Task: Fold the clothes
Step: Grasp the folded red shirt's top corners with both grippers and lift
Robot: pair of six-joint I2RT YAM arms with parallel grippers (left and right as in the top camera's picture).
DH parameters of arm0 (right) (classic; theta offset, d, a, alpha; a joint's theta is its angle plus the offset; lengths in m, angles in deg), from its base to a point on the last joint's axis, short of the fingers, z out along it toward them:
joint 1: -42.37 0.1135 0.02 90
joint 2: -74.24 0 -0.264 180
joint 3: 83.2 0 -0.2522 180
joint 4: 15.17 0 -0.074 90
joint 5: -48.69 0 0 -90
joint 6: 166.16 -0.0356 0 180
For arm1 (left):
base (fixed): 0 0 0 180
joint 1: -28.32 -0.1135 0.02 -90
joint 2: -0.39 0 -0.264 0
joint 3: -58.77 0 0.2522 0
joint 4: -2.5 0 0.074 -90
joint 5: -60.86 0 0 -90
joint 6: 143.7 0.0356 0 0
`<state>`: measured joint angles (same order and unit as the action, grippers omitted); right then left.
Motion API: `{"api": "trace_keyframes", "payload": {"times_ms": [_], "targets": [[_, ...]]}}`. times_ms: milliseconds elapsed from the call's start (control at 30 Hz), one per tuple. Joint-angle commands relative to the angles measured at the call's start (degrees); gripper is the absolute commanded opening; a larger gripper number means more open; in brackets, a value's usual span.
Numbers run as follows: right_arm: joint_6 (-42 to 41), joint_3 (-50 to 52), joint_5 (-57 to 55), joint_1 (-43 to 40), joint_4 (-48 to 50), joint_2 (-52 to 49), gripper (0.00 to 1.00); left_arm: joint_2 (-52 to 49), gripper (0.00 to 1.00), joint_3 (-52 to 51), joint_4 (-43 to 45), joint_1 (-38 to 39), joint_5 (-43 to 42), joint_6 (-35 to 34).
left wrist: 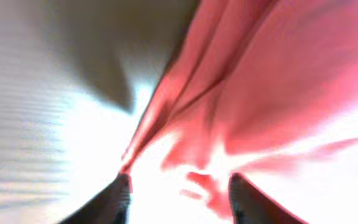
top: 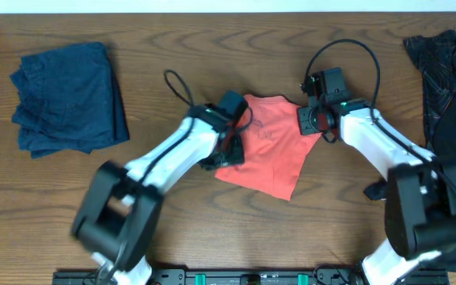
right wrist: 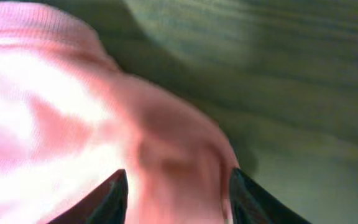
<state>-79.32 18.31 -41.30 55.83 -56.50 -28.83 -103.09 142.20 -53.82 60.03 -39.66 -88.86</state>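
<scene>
The shirt is lying between left gripper and right gripper, both seemingly released, straddling its edges.

Left end effector and right end effector, jaws parted.

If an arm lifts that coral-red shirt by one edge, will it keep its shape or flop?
Probably flop: the coral-red shirt lies flat and creased, so a lifted edge would likely droop. It looks thin, so likely light. Pushed, it would probably bunch rather than slide whole across the wooden table.
</scene>
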Motion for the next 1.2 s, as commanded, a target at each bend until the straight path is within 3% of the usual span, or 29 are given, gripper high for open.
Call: {"api": "trace_keyframes", "payload": {"times_ms": [0,133,267,600,867,1033,1167], "targets": [[0.2,-3.3,1.0,-0.3,-2.7,8.2,0.53,8.9,0.64,0.5,3.9,-1.9,9.1,3.5],[-0.7,-3.2,4.7,-0.3,-6.8,11.8,0.46,11.4,0.66,0.5,11.9,-3.0,8.7,9.0],[-3.6,-2.1,7.5,-0.3,-9.6,10.5,0.37,8.9,0.66,0.4,17.6,-2.9,1.4,13.3],[-5.8,1.9,12.5,-0.2,-8.6,1.1,0.36,-5.2,0.66,0.4,20.1,-2.9,-3.8,17.2],[-5.6,1.9,1.2,-0.9,-1.8,-3.8,0.39,-12.3,0.61,0.4,20.5,-3.3,5.1,16.2],[-1.1,1.2,0.7,-1.7,7.0,-3.7,0.47,-11.4,0.5,0.4,18.6,-4.9,6.0,8.3],[-0.6,-0.3,1.2,-1.7,6.4,-3.0,0.49,-6.4,0.5,0.4,16.3,-5.3,5.1,8.2]]}}
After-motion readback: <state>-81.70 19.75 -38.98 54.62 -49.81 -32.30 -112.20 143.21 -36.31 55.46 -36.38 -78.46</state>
